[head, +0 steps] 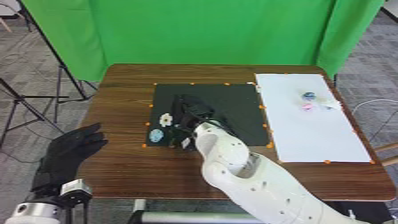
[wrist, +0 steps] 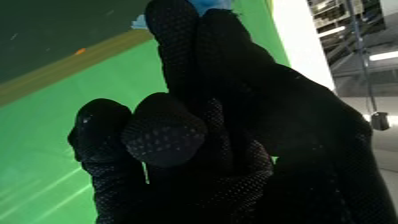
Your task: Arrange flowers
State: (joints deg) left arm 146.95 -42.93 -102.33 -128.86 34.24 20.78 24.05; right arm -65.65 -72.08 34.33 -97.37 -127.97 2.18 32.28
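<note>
Pinching a light blue, soft-looking flower [wrist: 213, 5] at the fingertips, my black-gloved right hand [head: 194, 106] is over the black rectangular mat [head: 240, 97]; my black-gloved left hand [head: 69, 145] is relaxed, empty. Swinging low, I could brush the white petalled flower [head: 166, 119] or round pale-blue flower [head: 156, 135] lying there; a weak pinch could let mine twist or fall.
</note>
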